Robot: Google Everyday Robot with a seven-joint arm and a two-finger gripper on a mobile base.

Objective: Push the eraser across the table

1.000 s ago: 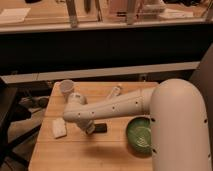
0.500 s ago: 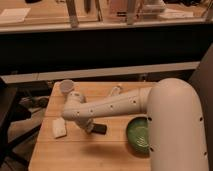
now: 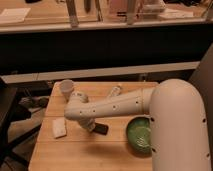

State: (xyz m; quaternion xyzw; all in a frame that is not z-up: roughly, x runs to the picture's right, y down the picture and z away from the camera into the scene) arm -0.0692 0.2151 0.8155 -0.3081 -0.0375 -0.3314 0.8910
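The eraser (image 3: 100,129) is a small black bar lying on the light wooden table (image 3: 75,152), left of the middle. My white arm reaches from the right across the table. My gripper (image 3: 90,125) hangs down from the wrist at the eraser's left end, at or just above the tabletop. The arm hides part of the eraser and the table behind it.
A white squarish block (image 3: 59,127) lies left of the gripper. A white cup (image 3: 66,88) stands at the back left. A white tube (image 3: 115,91) lies at the back middle. A green plate (image 3: 139,134) sits at the right, close to my arm's wide body.
The arm's elbow and wrist have shifted slightly over the table. The gripper stays by the eraser, which has moved little if at all.
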